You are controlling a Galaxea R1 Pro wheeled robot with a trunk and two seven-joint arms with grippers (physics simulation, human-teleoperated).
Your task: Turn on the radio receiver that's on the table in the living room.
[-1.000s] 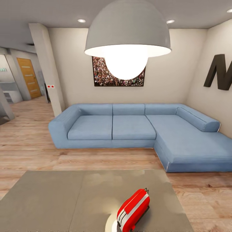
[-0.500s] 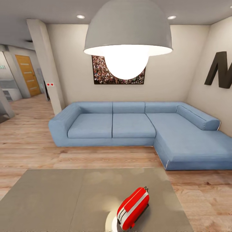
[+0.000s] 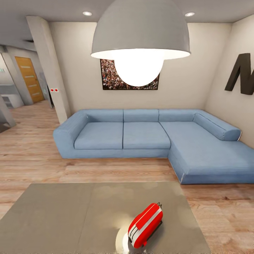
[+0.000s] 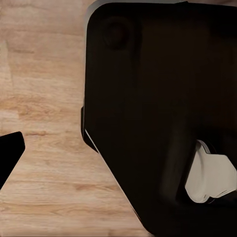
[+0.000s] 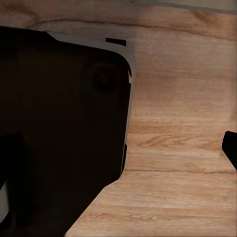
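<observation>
The red radio receiver (image 3: 145,225) with white trim lies on the glossy grey table (image 3: 63,215), near its front right part, low in the head view. Its long side runs diagonally and its red top strip faces up; the dial is not visible from here. Beyond the table lies the living room's light wood floor (image 3: 116,173). In the left wrist view one dark fingertip (image 4: 9,157) shows at the picture's edge over wood floor. The right wrist view likewise shows one dark fingertip (image 5: 231,148) at the edge. Neither gripper is near the radio.
A blue corner sofa (image 3: 148,139) stands behind the table against the beige wall. A large dome pendant lamp (image 3: 140,35) hangs close in front of the head camera. A pillar (image 3: 47,67) and a doorway are at left. The robot's black body (image 4: 163,118) (image 5: 59,133) takes up much of both wrist views.
The whole head picture has shifted slightly, so the camera has moved; the radio and table now sit a little higher in the picture. The radio keeps its place on the table.
</observation>
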